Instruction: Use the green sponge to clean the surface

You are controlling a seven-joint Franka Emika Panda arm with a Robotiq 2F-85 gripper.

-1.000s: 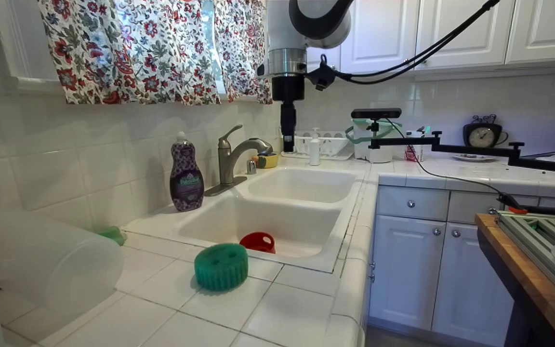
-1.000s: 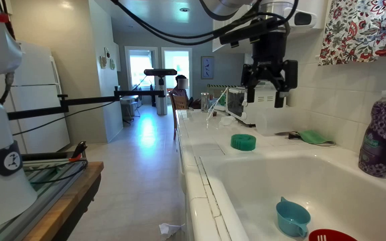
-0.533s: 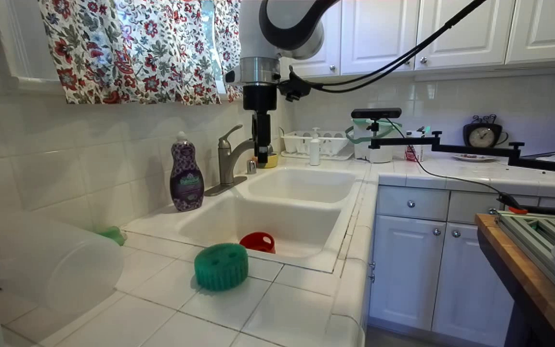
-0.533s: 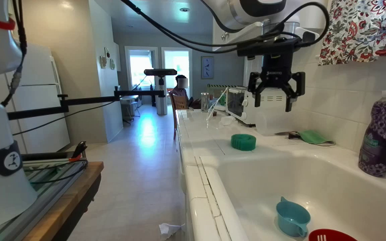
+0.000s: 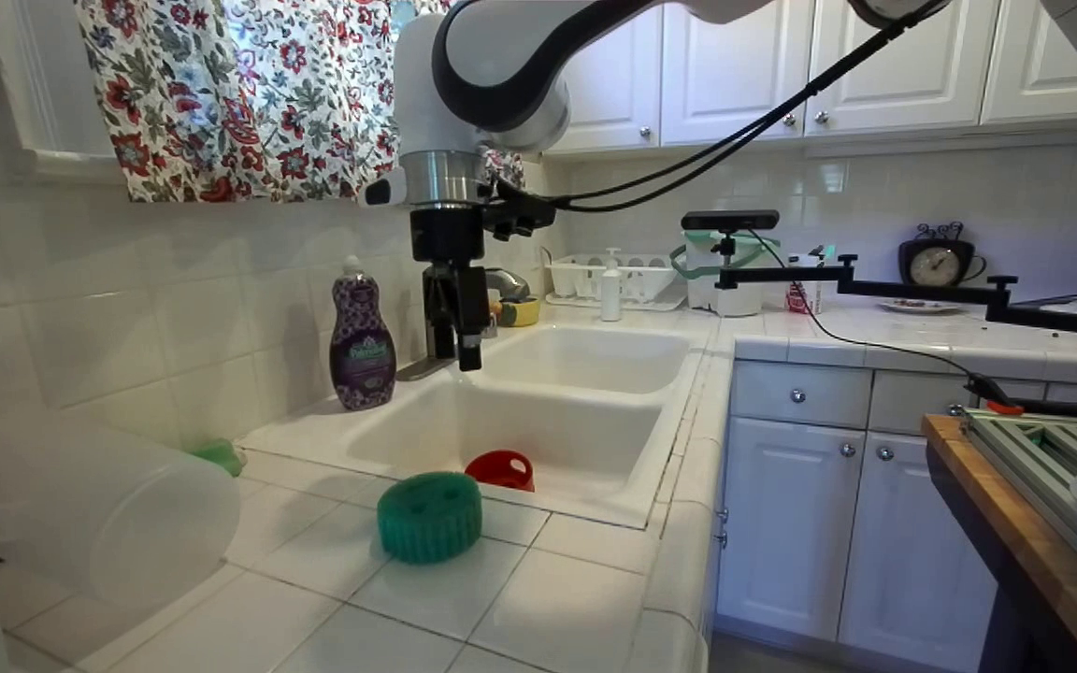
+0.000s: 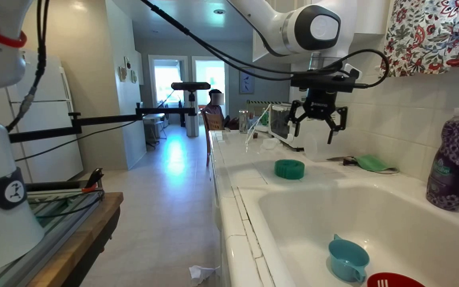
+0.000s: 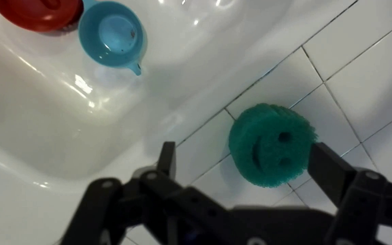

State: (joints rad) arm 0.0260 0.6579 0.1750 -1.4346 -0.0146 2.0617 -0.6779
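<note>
The green sponge is a round teal scrubber lying on the white tiled surface beside the sink's near edge. It also shows in an exterior view and in the wrist view, where its top has two eye holes and a mouth slit. My gripper is open and empty. In the wrist view the sponge appears between the fingers, close to the right one. In both exterior views the gripper hangs well above the counter, near the sink, not touching the sponge; its two fingers are apart.
A white sink adjoins the tiles and holds a blue cup and a red cup. A purple soap bottle stands by the wall. A translucent container and a green cloth lie on the counter.
The arm has moved across the sink toward the sponge's side and lowered, and the gripper has turned somewhat. The gripper stays open. The sponge has not moved.
</note>
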